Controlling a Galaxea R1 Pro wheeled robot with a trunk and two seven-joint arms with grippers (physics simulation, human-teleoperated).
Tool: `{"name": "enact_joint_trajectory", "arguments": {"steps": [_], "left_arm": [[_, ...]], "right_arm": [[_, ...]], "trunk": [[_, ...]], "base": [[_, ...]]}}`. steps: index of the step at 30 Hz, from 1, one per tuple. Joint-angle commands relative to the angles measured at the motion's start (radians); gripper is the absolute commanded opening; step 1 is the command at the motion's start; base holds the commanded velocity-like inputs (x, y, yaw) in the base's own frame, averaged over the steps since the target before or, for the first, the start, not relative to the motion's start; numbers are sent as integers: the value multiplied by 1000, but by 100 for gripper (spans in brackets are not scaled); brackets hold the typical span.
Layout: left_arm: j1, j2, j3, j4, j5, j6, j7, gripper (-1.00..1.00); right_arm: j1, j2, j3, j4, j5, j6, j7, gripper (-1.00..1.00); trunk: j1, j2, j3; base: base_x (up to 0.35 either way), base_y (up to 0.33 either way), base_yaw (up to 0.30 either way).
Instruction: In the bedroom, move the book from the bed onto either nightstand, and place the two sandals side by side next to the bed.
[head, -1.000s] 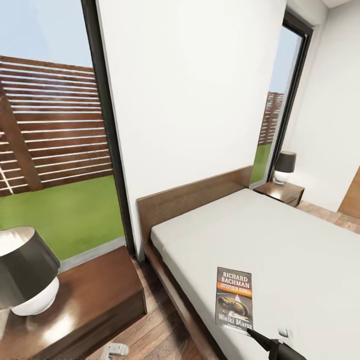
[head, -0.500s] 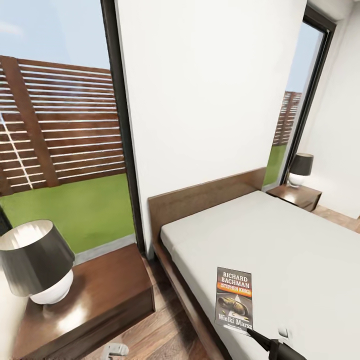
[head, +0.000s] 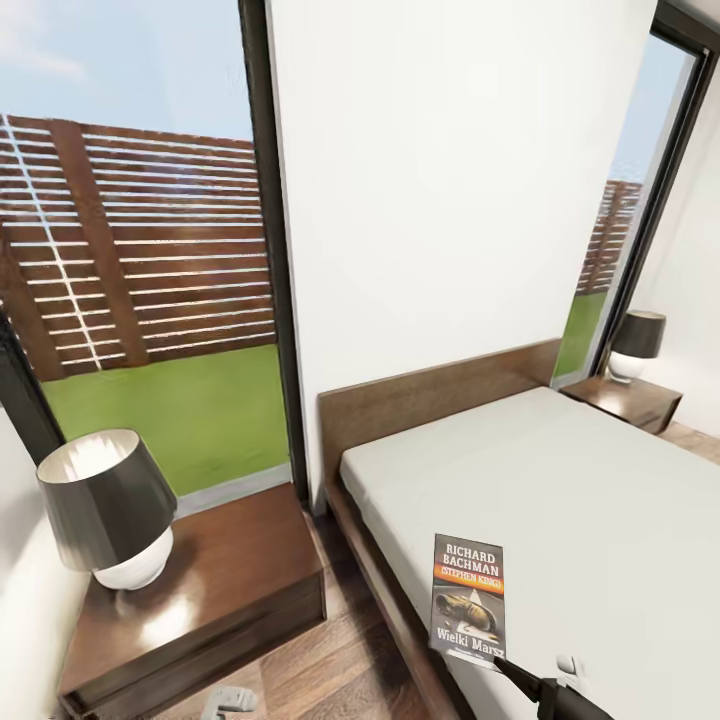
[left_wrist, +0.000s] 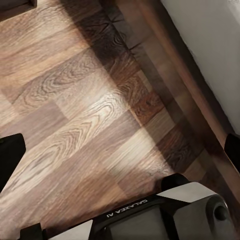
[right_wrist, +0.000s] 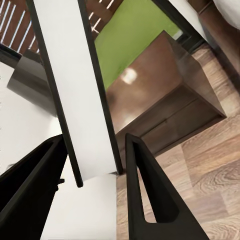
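A: Right gripper (right_wrist: 95, 165): jaws pinched on the book (head: 468, 598), edge-on between the two black fingers in the wrist view. In the head view the book stands up from the gripper, cover toward the camera.

B: What changed over the last second?

A: Book and gripper sit at the same spot in the head view, while the whole room has slid rightward. So camera motion, not object motion: the robot is turning left with the book held. The near nightstand (head: 215, 590) has come further into view, lamp (head: 105, 505) on it.

B: Meaning for the task?

A: Judgement: carry phase, heading for a set-down on that nightstand, which lies left of the gripper, beyond the bed (head: 560, 500) frame. The bare top beside the lamp looks usable.

B: Book itself?

A: Thick book, dark cover, orange band, white "Richard Bachman", picture below. Looks stiff enough held by one edge.

B: Left gripper (left_wrist: 120, 150)?

A: Fingers spread wide over the floor (left_wrist: 75, 100), empty.
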Motion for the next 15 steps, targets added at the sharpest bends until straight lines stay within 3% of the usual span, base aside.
{"name": "enact_joint_trajectory", "arguments": {"steps": [1, 15], "left_arm": [[-1, 0, -9, 0, 4, -5, -2, 100], [-1, 0, -9, 0, 4, -5, -2, 100]], "right_arm": [[-1, 0, -5, 0, 4, -1, 4, -100], [-1, 0, -5, 0, 4, -3, 3, -100]], "trunk": [[0, -1, -1], [0, -1, -1]], "base": [[0, 0, 163], [46, 0, 163]]}}
